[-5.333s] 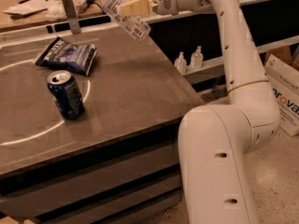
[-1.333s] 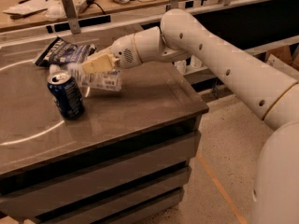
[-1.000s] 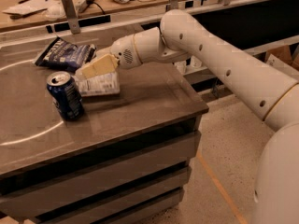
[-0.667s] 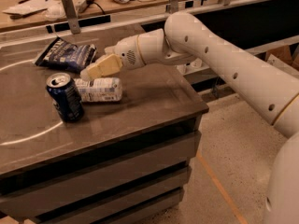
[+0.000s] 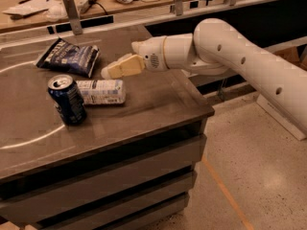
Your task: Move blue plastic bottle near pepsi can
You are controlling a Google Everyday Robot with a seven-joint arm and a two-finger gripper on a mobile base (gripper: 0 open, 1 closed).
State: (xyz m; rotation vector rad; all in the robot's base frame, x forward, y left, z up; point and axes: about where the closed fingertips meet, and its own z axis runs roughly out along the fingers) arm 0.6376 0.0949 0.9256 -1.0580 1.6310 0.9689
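The blue plastic bottle [image 5: 101, 91] lies on its side on the table, its pale blue-white label up, right beside the pepsi can [image 5: 67, 99]. The can stands upright, dark blue with a silver top, just left of the bottle. My gripper [image 5: 115, 69] hangs a little above and behind the bottle, its cream fingers pointing left, apart from the bottle and holding nothing.
A dark blue chip bag [image 5: 69, 56] lies behind the can at the table's back left. The table's front right corner [image 5: 206, 111] is close to my arm. A shelf with clutter runs along the back.
The bottle was carried down next to the can, laid on its side and let go. My gripper has since drawn back up and to the right, away from it.
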